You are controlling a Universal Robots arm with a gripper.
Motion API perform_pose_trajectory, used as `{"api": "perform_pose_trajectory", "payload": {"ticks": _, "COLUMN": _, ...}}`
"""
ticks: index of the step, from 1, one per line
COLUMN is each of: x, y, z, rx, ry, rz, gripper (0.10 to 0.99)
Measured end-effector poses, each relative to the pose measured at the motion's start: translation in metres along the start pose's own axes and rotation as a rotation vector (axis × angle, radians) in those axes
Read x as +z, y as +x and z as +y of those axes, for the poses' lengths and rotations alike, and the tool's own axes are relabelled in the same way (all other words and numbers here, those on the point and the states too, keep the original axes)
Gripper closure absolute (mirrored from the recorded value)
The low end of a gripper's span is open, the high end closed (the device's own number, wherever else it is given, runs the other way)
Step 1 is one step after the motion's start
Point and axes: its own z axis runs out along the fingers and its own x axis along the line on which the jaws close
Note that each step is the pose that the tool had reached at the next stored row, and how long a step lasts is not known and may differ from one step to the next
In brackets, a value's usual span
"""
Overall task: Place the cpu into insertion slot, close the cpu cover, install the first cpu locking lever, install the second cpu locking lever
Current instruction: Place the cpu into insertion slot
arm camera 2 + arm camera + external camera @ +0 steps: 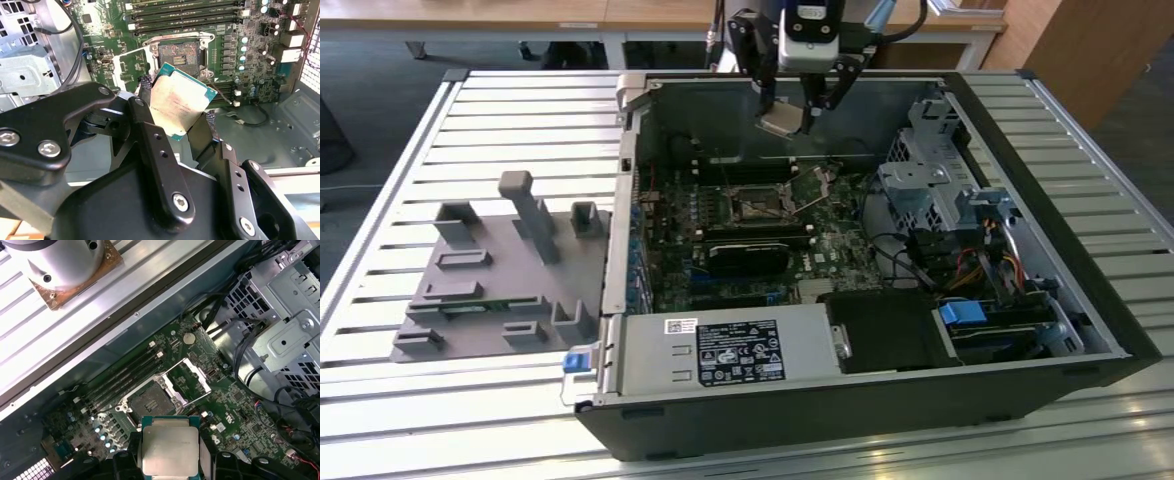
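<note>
Silver-grey, the cpu (pixel 167 450) is pinched by two opposite edges in the claw (pixel 177 104), closed onto it, and hangs above and apart from the insertion slot (pixel 150 402), its edges turned askew to the slot's rim, while the cpu cover (pixel 200 374) stands swung open beside that slot.

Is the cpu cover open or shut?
Open: the cpu cover is swung off the insertion slot, whose bare contacts show; the gripper holds the cpu.
</note>
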Motion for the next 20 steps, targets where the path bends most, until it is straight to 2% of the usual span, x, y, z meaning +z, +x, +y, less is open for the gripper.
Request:
{"api": "perform_pose_trajectory", "payload": {"ticks": 16, "x": 0.0019, "y": 0.0002, "z": -0.0003, "rx": 0.048, "ry": -0.001, "rz": -0.0039, "gripper": 0.545}}
{"api": "perform_pose_trajectory", "payload": {"ticks": 20, "x": 0.0033, "y": 0.0002, "z": -0.0004, "rx": 0.093, "ry": -0.001, "rz": -0.0076, "gripper": 0.545}}
